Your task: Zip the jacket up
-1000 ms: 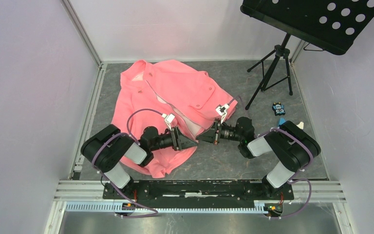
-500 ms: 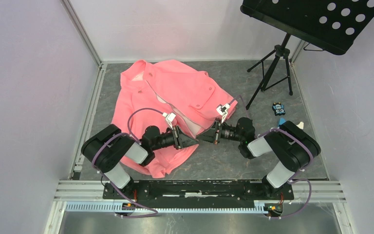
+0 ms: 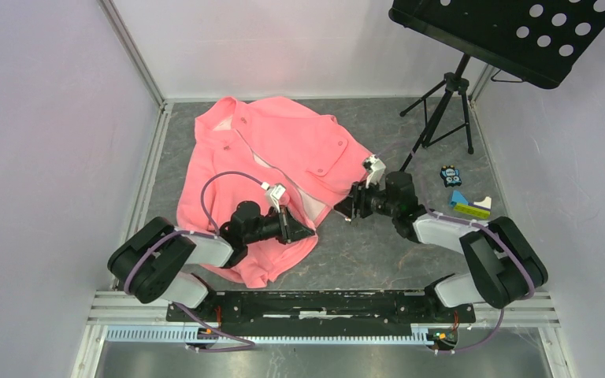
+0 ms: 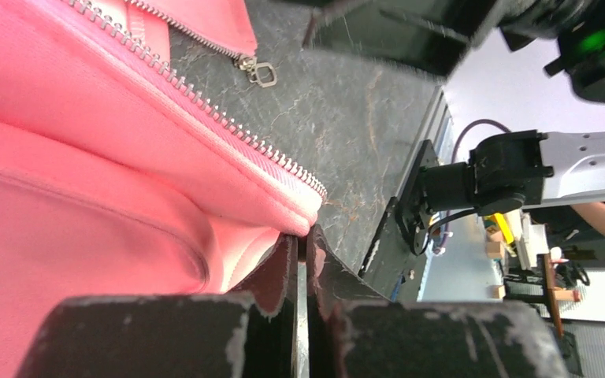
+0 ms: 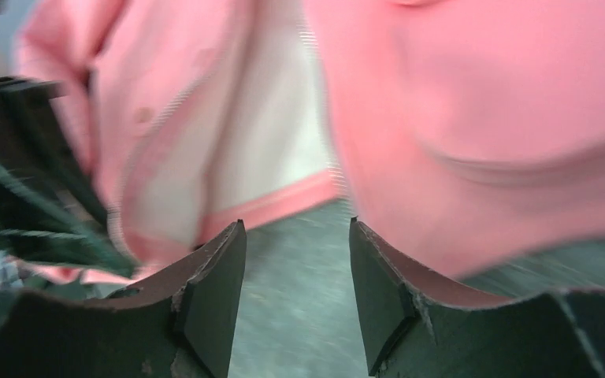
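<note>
The jacket (image 3: 283,146) lies spread on the left half of the grey table (image 3: 362,252), collar toward the far wall, front open, hem nearest the arms. Its zipper (image 4: 228,126) is undone: in the left wrist view one row of teeth runs diagonally down to the hem corner. The other row ends at the slider with its metal pull (image 4: 261,74), which rests on bare table well apart from the first row.

The left gripper (image 3: 309,231) reaches in low from the left and is clenched on the jacket at that hem corner. Its fingers (image 4: 283,268) are pressed nearly flat together, with the pink edge pinched at the tips (only a sliver of gap shows).

Just to its right, tip facing tip, the right gripper (image 3: 342,208) sits beside the other front panel's lower edge. Its jaws stand parted about halfway and hold nothing. In the blurred right wrist view, grey table shows between the fingers (image 5: 213,291) and the pink fabric lies beyond them.

Farther right stands a music stand (image 3: 512,31), with a small blue toy (image 3: 450,175) and a blue-and-yellow block (image 3: 470,205) on the table near its feet.
</note>
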`<state>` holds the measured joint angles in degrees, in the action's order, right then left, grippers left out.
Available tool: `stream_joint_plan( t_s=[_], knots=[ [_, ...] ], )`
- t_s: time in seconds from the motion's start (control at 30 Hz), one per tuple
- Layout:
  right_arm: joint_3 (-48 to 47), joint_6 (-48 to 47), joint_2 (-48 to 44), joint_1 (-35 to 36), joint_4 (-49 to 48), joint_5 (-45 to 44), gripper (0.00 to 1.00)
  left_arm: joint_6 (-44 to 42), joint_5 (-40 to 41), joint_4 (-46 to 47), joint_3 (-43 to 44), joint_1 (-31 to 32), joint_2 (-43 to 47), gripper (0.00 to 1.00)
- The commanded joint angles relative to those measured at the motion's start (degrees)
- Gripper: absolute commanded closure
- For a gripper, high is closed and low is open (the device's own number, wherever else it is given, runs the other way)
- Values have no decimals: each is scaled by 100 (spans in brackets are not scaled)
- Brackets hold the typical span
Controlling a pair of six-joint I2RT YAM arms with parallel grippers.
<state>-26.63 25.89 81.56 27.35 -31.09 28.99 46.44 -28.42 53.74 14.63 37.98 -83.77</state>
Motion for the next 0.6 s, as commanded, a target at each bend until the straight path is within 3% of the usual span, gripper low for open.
stream_joint_plan(
  t_s=[0.0,0.2,0.33,0.57],
  knots=[
    [-175,-680,-26,-676,1607,-702,42,-806,189,-830,232,26,267,98],
    [-220,-487,377,-871,1312,-358,42,-744,93,-782,312,34,120,98],
    [-301,-1026,378,-835,1380,-598,44,-637,81,-669,325,44,15,98],
    [-1233,-2117,326,8,2855,-2323,51,-528,22,-678,360,52,-10,98]
  ],
)
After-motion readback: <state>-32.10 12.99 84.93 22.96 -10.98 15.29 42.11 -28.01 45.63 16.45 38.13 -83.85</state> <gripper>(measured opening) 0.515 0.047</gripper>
